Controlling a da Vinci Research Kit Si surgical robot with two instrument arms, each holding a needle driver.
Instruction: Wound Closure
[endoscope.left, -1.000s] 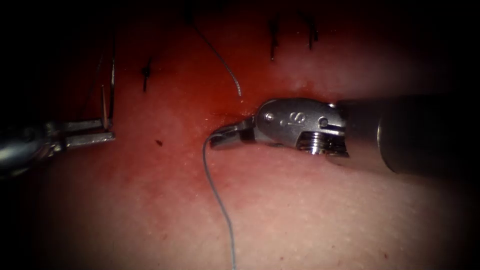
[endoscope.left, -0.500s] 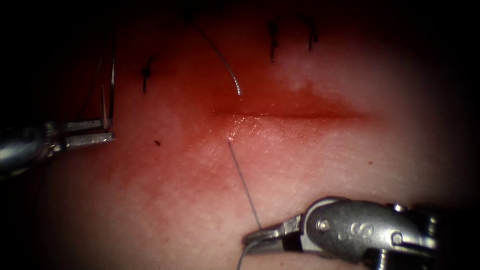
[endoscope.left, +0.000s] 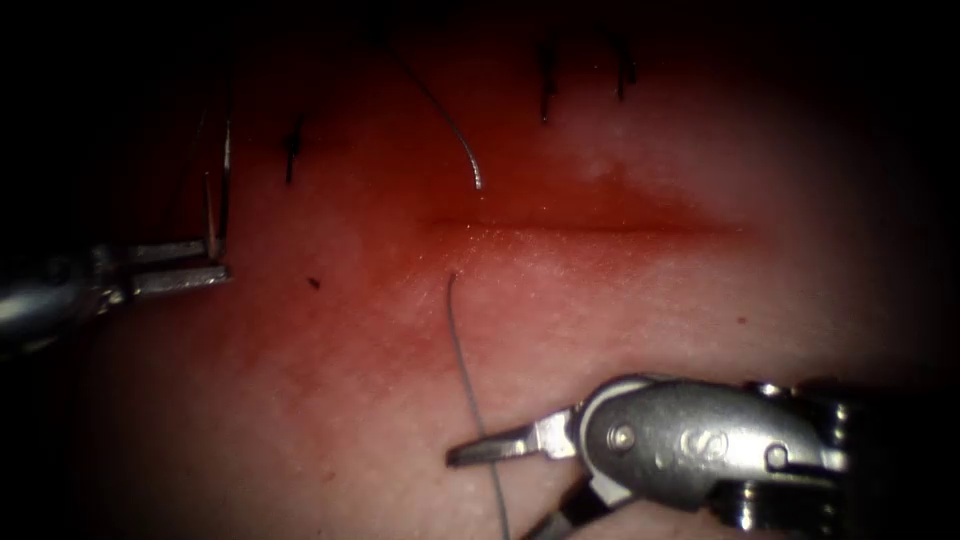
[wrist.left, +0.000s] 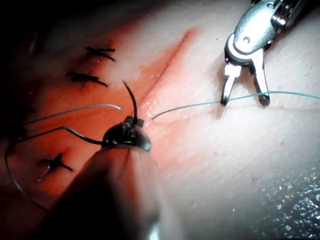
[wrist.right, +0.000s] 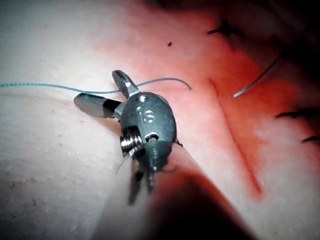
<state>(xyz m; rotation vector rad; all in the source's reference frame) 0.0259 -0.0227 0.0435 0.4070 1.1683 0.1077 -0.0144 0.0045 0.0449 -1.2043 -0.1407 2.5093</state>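
A: Steel first, from the endoscope. Left of the cut (endoscope.left: 585, 228): left tool (endoscope.left: 215, 265) clamped on the needle (endoscope.left: 210, 212), lifted clear of the tissue (endoscope.left: 300, 400). Lower down: right tool (endoscope.left: 490, 497), jaws spread wide, gripping nothing, straddling the thread (endoscope.left: 462, 360).

B: How far along?

A: Partway, by the look of it. Three dark stitches (endoscope.left: 545, 85) tied off beyond the slit. Long red stretch of the cut gaping, no thread across it. Plenty left to close.

B: Anything unclear there?

A: Hard to tell whether the thread's tip near the slit enters the tissue or just lies on it. Same doubt about a second loose end (endoscope.left: 459, 140) on the far side, its origin lost in shadow. Left tool's shaft cut off at the edge.

B: From the left wrist?

A: Same grip. Left tool (wrist.left: 131, 131) pinching the needle (wrist.left: 132, 102), about mid-curve as best judged, point rising free of the tissue. Jaws half hidden behind own shaft. Across the cut, right tool (wrist.left: 244, 99) splayed either side of the thread (wrist.left: 200, 104); touching it or not, cannot say.

B: Right wrist?

A: Right tool (wrist.right: 98, 87) with jaws parted, holding nothing, thread (wrist.right: 50, 89) running between them, free tip curling short of the cut (wrist.right: 235, 130). Far end of the thread cut off at the frame.
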